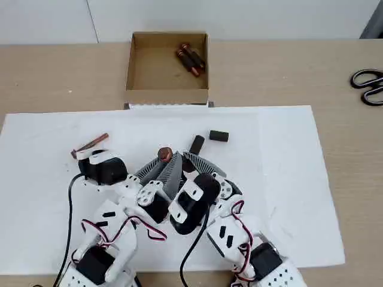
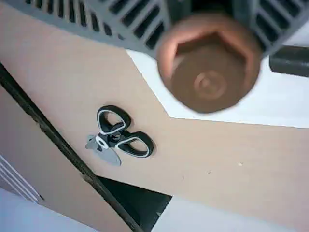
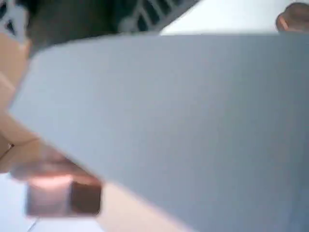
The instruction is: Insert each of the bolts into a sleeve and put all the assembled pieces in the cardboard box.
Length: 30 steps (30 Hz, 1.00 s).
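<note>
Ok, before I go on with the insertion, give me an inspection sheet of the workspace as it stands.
Surface: wooden table with a white paper sheet under the arms.
Job's things: cardboard box holds two assembled pieces; loose bolt and free sleeve lie on the sheet; second sleeve sits at the right gripper's tip.
Clutter: scissors on bare wood, off the sheet.
Grippers: left gripper shut on the held bolt; right gripper close beside it.
Cables: black cable and red-white wires run along the arms.
Surroundings: pale wall behind the table.
</note>
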Each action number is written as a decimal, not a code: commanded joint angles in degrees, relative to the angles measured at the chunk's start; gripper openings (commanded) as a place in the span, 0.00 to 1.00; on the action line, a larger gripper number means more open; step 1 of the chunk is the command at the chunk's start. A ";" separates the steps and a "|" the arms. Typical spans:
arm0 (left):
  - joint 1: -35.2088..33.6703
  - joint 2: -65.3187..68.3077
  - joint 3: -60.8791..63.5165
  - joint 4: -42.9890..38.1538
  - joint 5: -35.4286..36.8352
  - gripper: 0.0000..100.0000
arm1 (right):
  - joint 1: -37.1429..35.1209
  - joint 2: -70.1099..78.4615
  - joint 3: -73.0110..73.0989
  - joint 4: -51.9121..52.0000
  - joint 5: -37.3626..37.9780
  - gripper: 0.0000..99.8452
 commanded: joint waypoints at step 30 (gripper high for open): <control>-6.51 0.18 -8.48 12.92 -14.07 0.22 | 0.48 -1.36 0.79 1.10 1.32 0.00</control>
